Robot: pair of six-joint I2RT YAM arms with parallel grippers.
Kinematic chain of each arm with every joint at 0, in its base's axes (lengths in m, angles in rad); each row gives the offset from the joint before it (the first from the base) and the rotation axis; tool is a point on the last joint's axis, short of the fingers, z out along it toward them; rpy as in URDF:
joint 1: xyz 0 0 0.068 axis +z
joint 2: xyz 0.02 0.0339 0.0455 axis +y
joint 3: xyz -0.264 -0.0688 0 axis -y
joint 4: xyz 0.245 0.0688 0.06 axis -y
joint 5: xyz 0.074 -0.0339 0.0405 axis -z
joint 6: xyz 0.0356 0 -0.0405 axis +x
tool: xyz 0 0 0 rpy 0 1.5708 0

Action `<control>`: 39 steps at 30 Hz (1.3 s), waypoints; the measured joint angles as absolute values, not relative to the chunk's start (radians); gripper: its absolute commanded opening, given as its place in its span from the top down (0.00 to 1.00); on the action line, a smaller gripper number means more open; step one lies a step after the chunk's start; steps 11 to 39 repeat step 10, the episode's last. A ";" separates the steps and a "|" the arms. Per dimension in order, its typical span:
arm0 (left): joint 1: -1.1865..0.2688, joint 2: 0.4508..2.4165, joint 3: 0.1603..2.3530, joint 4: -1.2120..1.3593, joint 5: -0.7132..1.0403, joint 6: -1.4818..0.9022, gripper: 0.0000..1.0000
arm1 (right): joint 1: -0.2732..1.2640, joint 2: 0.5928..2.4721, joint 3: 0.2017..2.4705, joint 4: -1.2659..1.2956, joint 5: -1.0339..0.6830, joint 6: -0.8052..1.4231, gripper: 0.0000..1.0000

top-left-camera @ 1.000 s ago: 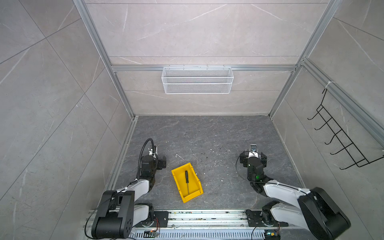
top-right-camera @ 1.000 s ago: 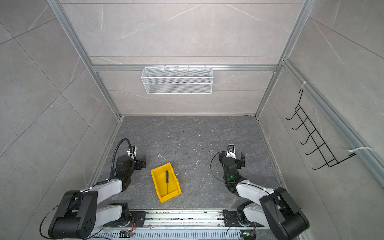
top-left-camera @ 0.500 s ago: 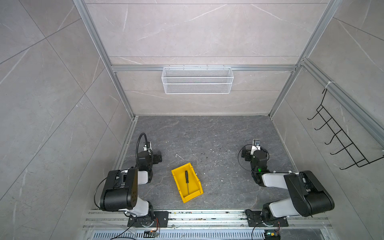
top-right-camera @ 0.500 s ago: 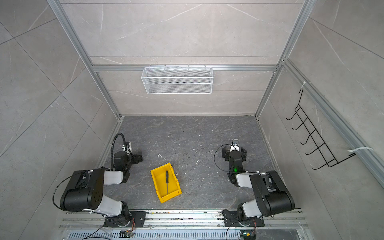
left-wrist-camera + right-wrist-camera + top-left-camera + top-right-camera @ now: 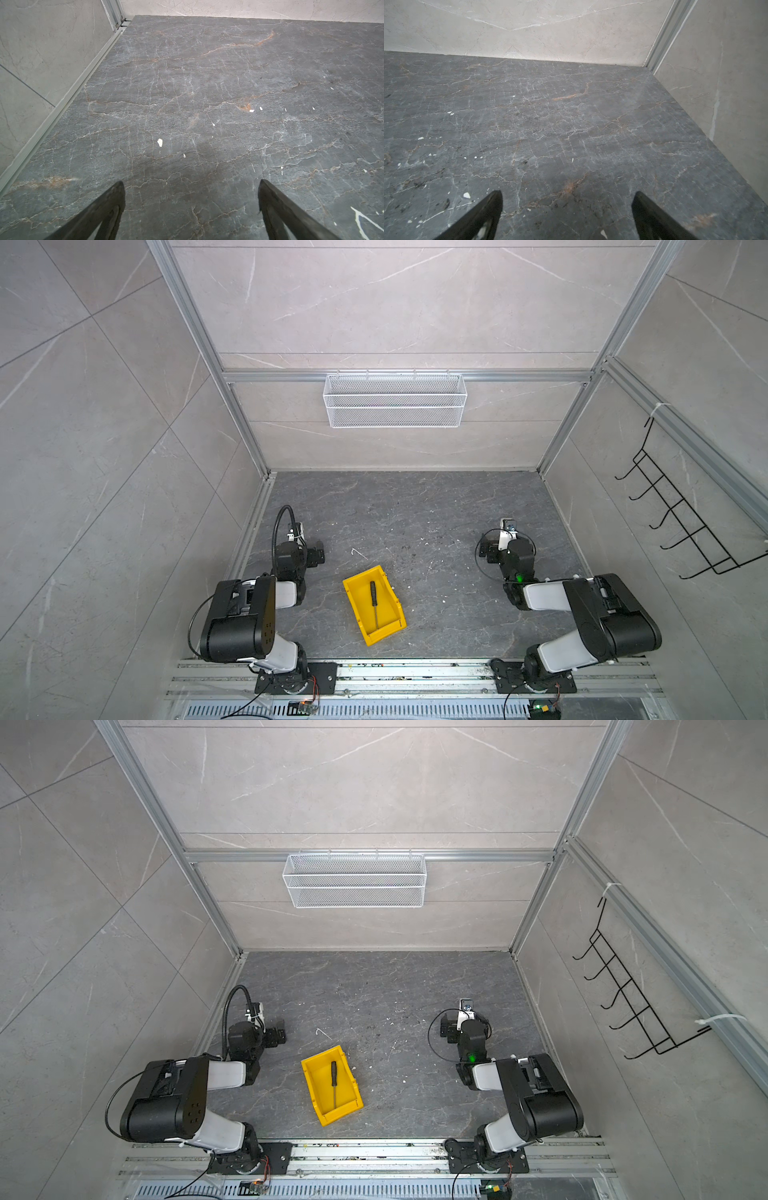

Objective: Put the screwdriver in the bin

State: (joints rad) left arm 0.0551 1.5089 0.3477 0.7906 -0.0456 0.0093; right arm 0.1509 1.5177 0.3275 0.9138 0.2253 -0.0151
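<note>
Already the screwdriver (image 5: 374, 603) lies inside the bin (image 5: 356, 605), so we judge the job done and need only keep both arms parked well clear of it. Both top views show that, while the wrist views show only bare worktop (image 5: 207, 83) and each empty pincer, left (image 5: 191, 207) and right (image 5: 566, 216), spread wide.
</note>
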 measured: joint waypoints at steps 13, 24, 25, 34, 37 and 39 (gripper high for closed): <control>0.055 1.509 0.348 0.791 -0.045 0.008 0.00 | 0.141 1.518 0.337 0.894 0.200 -0.015 0.01; 0.055 1.509 0.348 0.791 -0.045 0.008 0.00 | 0.141 1.518 0.337 0.894 0.200 -0.015 0.01; 0.055 1.509 0.348 0.791 -0.045 0.008 0.00 | 0.141 1.518 0.337 0.894 0.200 -0.015 0.01; 0.055 1.509 0.348 0.791 -0.045 0.008 0.00 | 0.141 1.518 0.337 0.894 0.200 -0.015 0.01; 0.055 1.509 0.348 0.791 -0.045 0.008 0.00 | 0.141 1.518 0.337 0.894 0.200 -0.015 0.01; 0.055 1.509 0.348 0.791 -0.045 0.008 0.00 | 0.141 1.518 0.337 0.894 0.200 -0.015 0.01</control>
